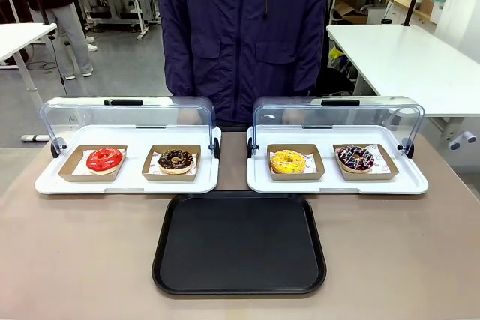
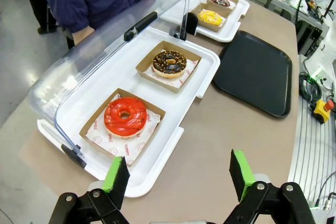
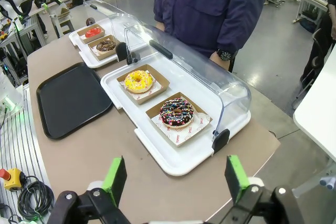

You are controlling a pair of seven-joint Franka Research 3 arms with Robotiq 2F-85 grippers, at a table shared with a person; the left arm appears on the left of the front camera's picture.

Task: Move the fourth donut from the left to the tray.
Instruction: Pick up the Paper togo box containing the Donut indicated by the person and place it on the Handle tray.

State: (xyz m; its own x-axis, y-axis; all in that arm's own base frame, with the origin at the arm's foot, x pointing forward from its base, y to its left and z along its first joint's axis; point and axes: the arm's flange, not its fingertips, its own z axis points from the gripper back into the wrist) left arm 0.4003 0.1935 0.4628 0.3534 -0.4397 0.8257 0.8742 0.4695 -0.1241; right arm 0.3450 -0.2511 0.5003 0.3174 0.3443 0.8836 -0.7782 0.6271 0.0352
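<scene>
Reading the front view from left to right, we are seeing four donuts, each sitting on its own brown cardboard holder (image 1: 73, 165): a red donut (image 1: 104, 160) and a crumb-topped chocolate donut (image 1: 176, 160) sharing the left white tray (image 1: 127, 183), then a yellow donut (image 1: 289, 161) and the fourth donut (image 1: 355, 157) sharing the right white tray (image 1: 337, 186). The clear dome lids (image 1: 127, 119) are standing raised at twelve o'clock of their trays, and a person (image 1: 244, 28) in a dark jacket is standing behind them. The fourth donut is resting at the right end of the row, at about two o'clock from the black tray (image 1: 238, 243), which is lying on the table (image 1: 75, 260) at six o'clock of the gap between the white trays. In the wrist views we are finding the left gripper (image 2: 178, 171) and the right gripper (image 3: 175, 174) hovering above the table, each with jaws spread wide and gripping nothing.
</scene>
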